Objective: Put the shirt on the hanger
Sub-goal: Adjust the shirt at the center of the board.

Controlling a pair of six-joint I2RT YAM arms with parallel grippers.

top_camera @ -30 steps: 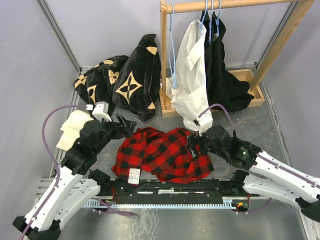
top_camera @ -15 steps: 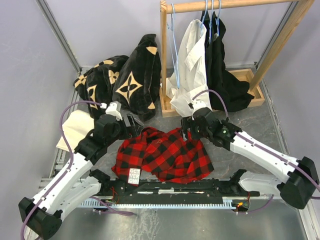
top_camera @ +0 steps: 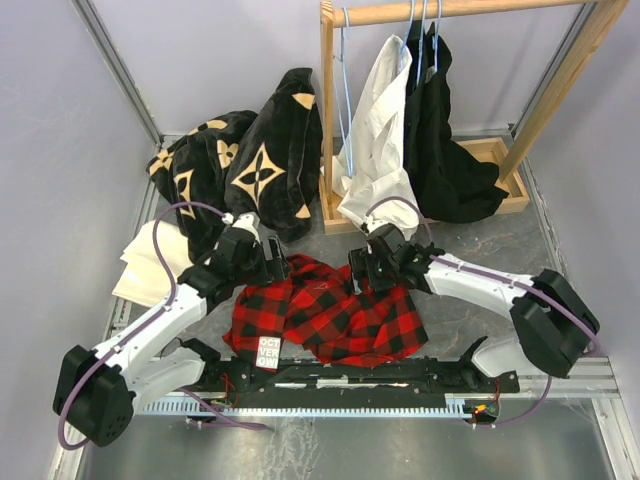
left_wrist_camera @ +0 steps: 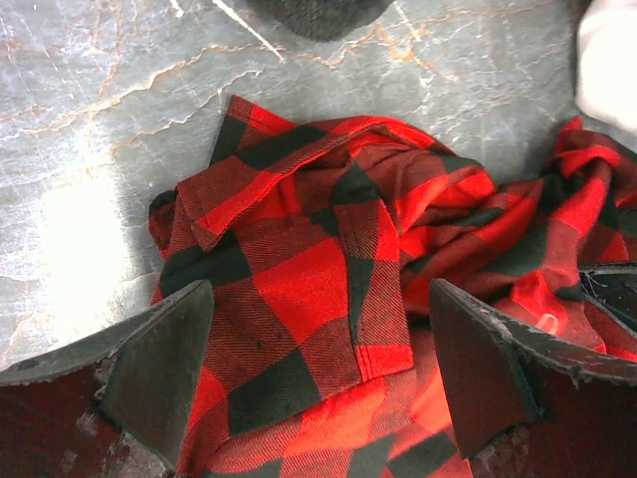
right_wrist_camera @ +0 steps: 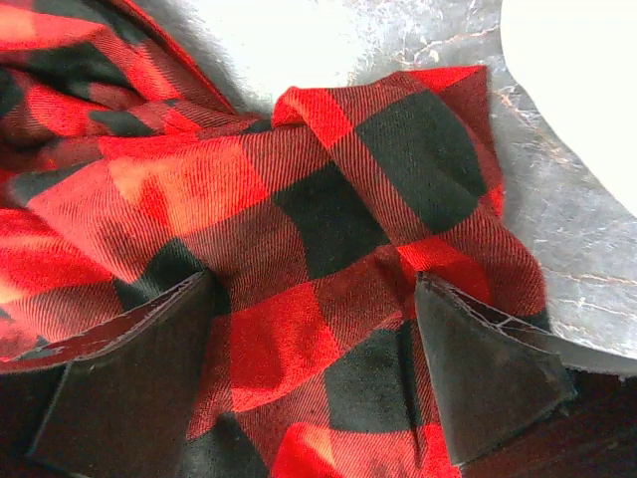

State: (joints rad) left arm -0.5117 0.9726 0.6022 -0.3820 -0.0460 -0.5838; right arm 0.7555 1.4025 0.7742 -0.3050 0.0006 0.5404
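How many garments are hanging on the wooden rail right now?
2: a white shirt toward the left end of the rail, and a black garment directly right of it, touching it. The black one may hide another layer.

Shows dark lettering on a white label (top_camera: 269, 350) on the shirt (top_camera: 325, 315) from above. Loses the shirt's far edge under the left gripper (top_camera: 271, 268) and right gripper (top_camera: 362, 271). Cuts the shirt off at the bottom and right edges of the left wrist view, and at the left and bottom edges of the right wrist view. Shows only a corner of white cloth (left_wrist_camera: 612, 60) in each. Loses the lower end of the hanger (top_camera: 346, 90) against the white shirt (top_camera: 375, 130).
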